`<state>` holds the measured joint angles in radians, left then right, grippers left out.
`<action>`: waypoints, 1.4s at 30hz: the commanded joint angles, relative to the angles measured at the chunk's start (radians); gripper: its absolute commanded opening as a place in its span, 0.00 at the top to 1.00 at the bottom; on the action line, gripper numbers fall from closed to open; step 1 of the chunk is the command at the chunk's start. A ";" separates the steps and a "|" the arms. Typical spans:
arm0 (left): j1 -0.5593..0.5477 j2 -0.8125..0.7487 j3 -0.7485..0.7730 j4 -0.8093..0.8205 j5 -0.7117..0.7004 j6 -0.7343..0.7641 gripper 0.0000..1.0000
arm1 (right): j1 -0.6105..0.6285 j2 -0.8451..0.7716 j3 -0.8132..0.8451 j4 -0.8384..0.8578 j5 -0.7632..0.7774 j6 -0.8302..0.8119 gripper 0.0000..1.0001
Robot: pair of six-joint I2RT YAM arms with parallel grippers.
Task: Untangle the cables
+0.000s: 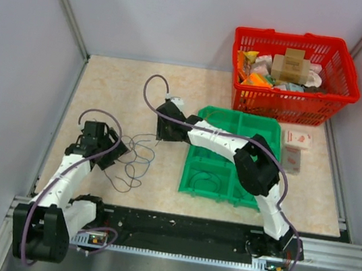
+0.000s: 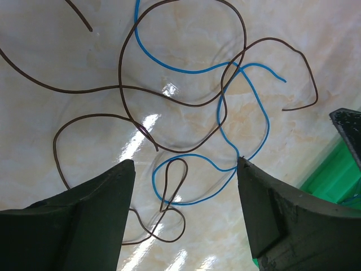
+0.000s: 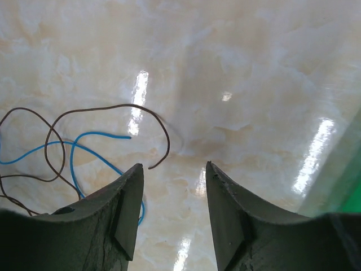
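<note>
The cables [image 1: 132,162] lie in a loose tangle on the marbled tabletop between my two grippers. In the left wrist view a blue cable [image 2: 180,204] and thin brown cables [image 2: 177,159] cross and loop over one another on the surface. My left gripper [image 2: 186,160] hovers above that tangle, open, with nothing between its fingers. My right gripper [image 3: 174,165] is open too, over bare tabletop at the tangle's right edge. A brown cable [image 3: 113,106] ends close to its left fingertip, and a blue cable [image 3: 101,134] lies further left.
A green compartment tray [image 1: 238,120] sits right of the cables, with a dark wire loop in its front-left compartment. Behind it stands a red basket [image 1: 288,104] of packets and boxes. Two small boxes [image 1: 295,149] lie right of the tray. Grey walls enclose the table.
</note>
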<state>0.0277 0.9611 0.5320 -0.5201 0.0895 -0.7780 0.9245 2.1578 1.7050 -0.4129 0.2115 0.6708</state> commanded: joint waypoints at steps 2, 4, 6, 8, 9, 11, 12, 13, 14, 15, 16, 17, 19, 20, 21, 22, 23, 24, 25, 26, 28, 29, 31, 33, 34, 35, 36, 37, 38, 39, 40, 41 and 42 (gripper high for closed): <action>0.008 0.076 0.002 0.057 0.012 -0.009 0.31 | 0.043 0.076 0.094 -0.020 0.035 0.009 0.54; 0.008 0.097 0.003 0.061 0.021 -0.010 0.35 | 0.054 0.102 0.117 -0.021 0.042 -0.008 0.54; 0.009 0.103 0.000 0.069 0.027 -0.012 0.36 | 0.065 0.125 0.139 -0.030 0.048 -0.014 0.56; 0.008 0.100 -0.006 0.071 0.024 -0.017 0.36 | 0.066 0.142 0.148 -0.036 0.058 -0.013 0.59; 0.011 0.093 -0.009 0.072 0.023 -0.017 0.36 | 0.066 0.145 0.148 -0.035 0.071 -0.011 0.61; 0.011 0.085 -0.013 0.072 0.016 -0.017 0.37 | 0.066 0.152 0.154 -0.033 0.104 -0.034 0.73; 0.009 0.084 -0.013 0.071 0.015 -0.017 0.38 | 0.068 0.152 0.165 -0.035 0.127 -0.055 0.81; 0.011 0.082 -0.010 0.065 0.012 -0.017 0.39 | 0.068 0.146 0.169 -0.035 0.143 -0.075 0.96; 0.012 0.079 -0.007 0.058 0.006 -0.018 0.41 | 0.068 0.134 0.171 -0.036 0.160 -0.103 1.00; 0.012 0.076 -0.004 0.054 0.004 -0.018 0.42 | 0.068 0.108 0.171 -0.033 0.170 -0.123 1.00; 0.011 0.070 0.000 0.049 0.003 -0.015 0.44 | 0.068 0.084 0.166 -0.029 0.170 -0.158 1.00; 0.012 0.061 0.003 0.048 0.003 -0.010 0.46 | 0.068 0.045 0.156 -0.018 0.161 -0.195 1.00; 0.011 0.038 0.017 0.043 0.021 0.011 0.45 | 0.068 -0.059 0.119 0.000 0.137 -0.259 1.00; 0.011 0.016 0.022 0.052 0.047 0.028 0.41 | 0.068 -0.129 0.084 0.022 0.117 -0.287 1.00; 0.011 -0.002 0.025 0.069 0.074 0.048 0.35 | 0.066 -0.198 0.052 0.048 0.094 -0.313 1.00; 0.012 -0.025 0.028 0.084 0.111 0.068 0.30 | 0.062 -0.273 0.020 0.063 0.056 -0.335 1.00; 0.012 -0.051 0.029 0.104 0.165 0.092 0.26 | 0.056 -0.338 -0.001 0.081 0.016 -0.344 1.00; 0.011 -0.070 0.031 0.138 0.217 0.120 0.24 | 0.045 -0.428 -0.020 0.092 -0.036 -0.346 1.00; 0.012 -0.090 0.037 0.158 0.272 0.138 0.22 | 0.033 -0.490 -0.028 0.104 -0.093 -0.344 1.00; 0.012 -0.120 0.043 0.188 0.329 0.154 0.21 | 0.016 -0.533 -0.031 0.115 -0.148 -0.335 1.00; 0.009 -0.174 0.065 0.248 0.432 0.177 0.20 | -0.028 -0.602 -0.009 0.123 -0.272 -0.309 1.00; 0.006 -0.202 0.074 0.279 0.470 0.187 0.19 | -0.047 -0.619 0.007 0.122 -0.309 -0.295 1.00; 0.000 -0.267 0.094 0.348 0.553 0.194 0.18 | -0.081 -0.648 0.041 0.117 -0.378 -0.248 1.00; -0.012 -0.314 0.108 0.431 0.633 0.184 0.14 | -0.104 -0.668 0.082 0.118 -0.438 -0.191 1.00; -0.023 -0.326 0.115 0.469 0.659 0.172 0.13 | -0.111 -0.674 0.100 0.118 -0.461 -0.172 1.00; -0.053 -0.331 0.124 0.492 0.668 0.166 0.10 | -0.111 -0.681 0.122 0.118 -0.478 -0.162 1.00; -0.078 -0.322 0.138 0.506 0.665 0.166 0.09 | -0.111 -0.685 0.139 0.118 -0.488 -0.154 1.00; -0.113 -0.305 0.154 0.506 0.662 0.175 0.08 | -0.115 -0.688 0.159 0.118 -0.504 -0.134 1.00; -0.156 -0.280 0.175 0.505 0.658 0.193 0.08 | -0.119 -0.688 0.179 0.121 -0.518 -0.122 1.00; -0.201 -0.259 0.196 0.503 0.647 0.216 0.08 | -0.124 -0.688 0.197 0.120 -0.541 -0.108 1.00; -0.257 -0.228 0.216 0.496 0.626 0.239 0.08 | -0.128 -0.685 0.215 0.121 -0.560 -0.096 1.00; -0.306 -0.198 0.242 0.493 0.609 0.258 0.08 | -0.133 -0.682 0.229 0.121 -0.578 -0.082 1.00; -0.357 -0.174 0.264 0.491 0.593 0.273 0.08 | -0.141 -0.679 0.243 0.118 -0.590 -0.068 1.00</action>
<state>-0.1864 0.6941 0.7132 -0.0887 0.6842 -0.5900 0.8051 1.4532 1.8751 -0.2825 -0.2634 0.5224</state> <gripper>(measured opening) 0.918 0.003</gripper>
